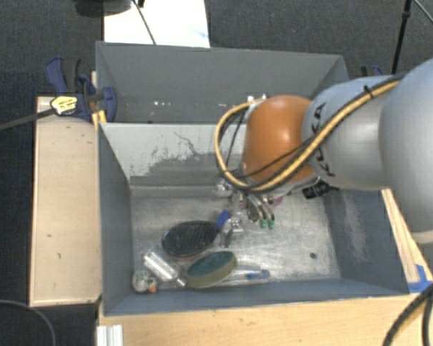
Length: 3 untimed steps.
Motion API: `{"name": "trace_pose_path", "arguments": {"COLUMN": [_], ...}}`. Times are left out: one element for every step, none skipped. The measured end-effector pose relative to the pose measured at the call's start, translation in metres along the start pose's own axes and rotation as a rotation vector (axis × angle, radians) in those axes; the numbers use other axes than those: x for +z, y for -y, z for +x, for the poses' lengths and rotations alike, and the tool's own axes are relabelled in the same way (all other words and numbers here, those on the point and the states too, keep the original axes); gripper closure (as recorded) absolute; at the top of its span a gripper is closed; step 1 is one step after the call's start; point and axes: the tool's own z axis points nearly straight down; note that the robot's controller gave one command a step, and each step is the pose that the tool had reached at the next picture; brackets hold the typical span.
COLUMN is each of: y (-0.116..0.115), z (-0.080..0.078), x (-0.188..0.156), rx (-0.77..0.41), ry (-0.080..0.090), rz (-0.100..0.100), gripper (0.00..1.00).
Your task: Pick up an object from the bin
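Pincer (234,225) low, just right of the black disc (190,238), grip state cannot be told | disc lies front-left on the bin (310,229) floor | likely light, stiff, flat; take it across the rim

The arm (390,135) is cut off by the right edge of the frame, and its orange cover (274,146) hides the wrist and part of the back wall of the bin (115,215). Below the cover the gripper (234,222) is a small blur of metal; a blue bit (223,222) just beside it cannot be identified. At lower left a roundish thing (143,282) is too small to name. A slim thing (254,273) is partly hidden behind a green oval thing (211,267).
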Motion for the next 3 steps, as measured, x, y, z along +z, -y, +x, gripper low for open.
{"name": "trace_pose_path", "arguments": {"y": [0.06, -0.001, 0.001], "z": [0.018, -0.013, -0.014], "x": [-0.038, 0.032, 0.027], "rx": [-0.253, -0.308, -0.3], "ry": [-0.003, 0.001, 0.005], "rz": [0.003, -0.002, -0.002], "gripper": [0.0, 0.0, 1.0]}}
